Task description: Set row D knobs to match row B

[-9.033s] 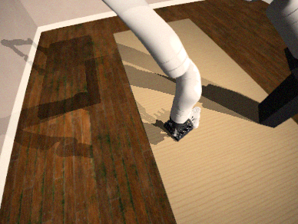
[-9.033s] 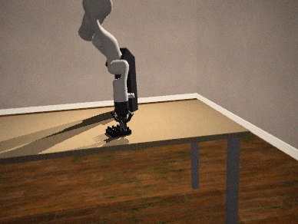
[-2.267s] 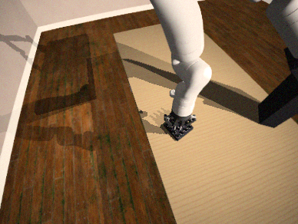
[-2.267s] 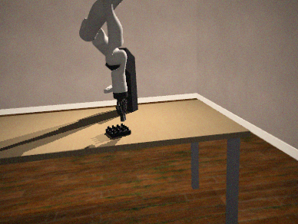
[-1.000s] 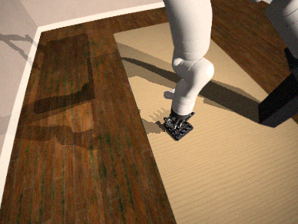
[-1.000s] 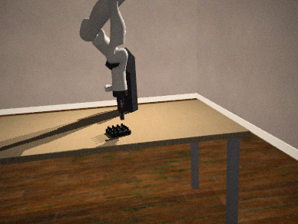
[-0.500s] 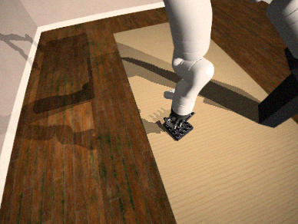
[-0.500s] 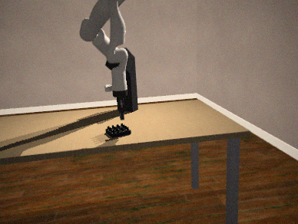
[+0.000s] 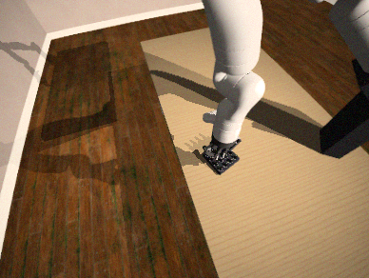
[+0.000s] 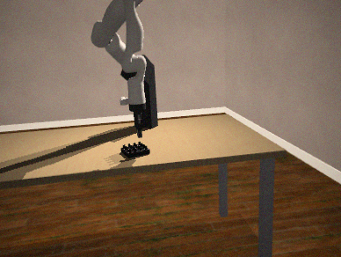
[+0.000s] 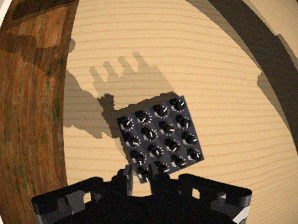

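Held gripper (image 9: 222,151) (image 10: 140,135) (image 11: 140,172) over the knob box (image 9: 221,165) (image 10: 135,152) (image 11: 162,141), toward its 6 o'clock corner in the wrist view. Stood slightly open around nothing, presumably to straddle a slim knob. Rested upright on the table (image 9: 285,214) (image 10: 206,136) (image 11: 240,125), at 5 o'clock from wrist-view centre: the box.

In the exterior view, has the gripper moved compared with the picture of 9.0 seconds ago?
Yes, upward: the gripper was down at the knob box; now its jaws are above it, with a visible gap.
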